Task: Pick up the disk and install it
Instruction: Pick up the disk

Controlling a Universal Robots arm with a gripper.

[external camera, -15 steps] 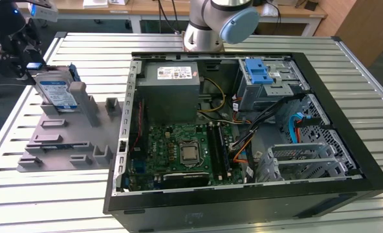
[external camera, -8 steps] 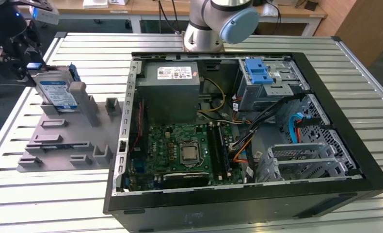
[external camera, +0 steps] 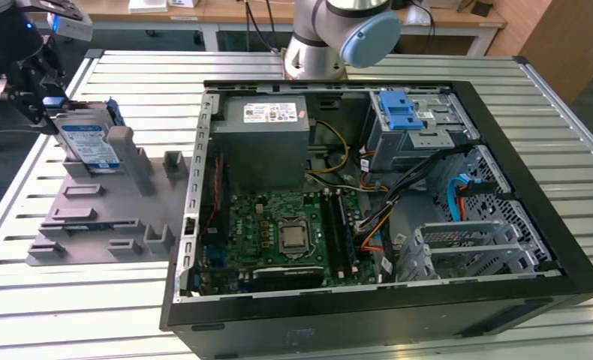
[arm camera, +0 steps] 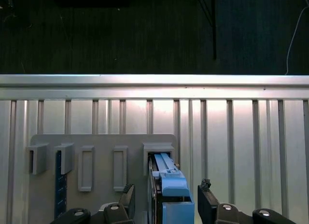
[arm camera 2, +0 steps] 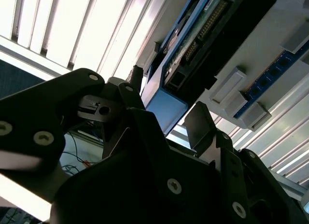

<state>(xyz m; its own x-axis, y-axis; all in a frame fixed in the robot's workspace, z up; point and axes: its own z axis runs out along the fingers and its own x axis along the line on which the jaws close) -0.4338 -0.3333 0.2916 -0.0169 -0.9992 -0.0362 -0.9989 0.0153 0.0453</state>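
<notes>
Open computer case (external camera: 377, 309) on slatted table (external camera: 76, 315); grey fixture (external camera: 106, 211) beside.

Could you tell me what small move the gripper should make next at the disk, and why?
Probably close the gripper on the disk: in the first wrist view its open fingers straddle the disk's blue edge with gaps either side, and the disk stands in the grey holder.

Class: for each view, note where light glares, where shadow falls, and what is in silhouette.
Exterior view: even room light; the computer case is shaded inside. First wrist view: the table glares white along its edge rail, the floor is near black. Second wrist view: the tool is a backlit silhouette against blown-out slats; the disk is lit at its blue end.
</notes>
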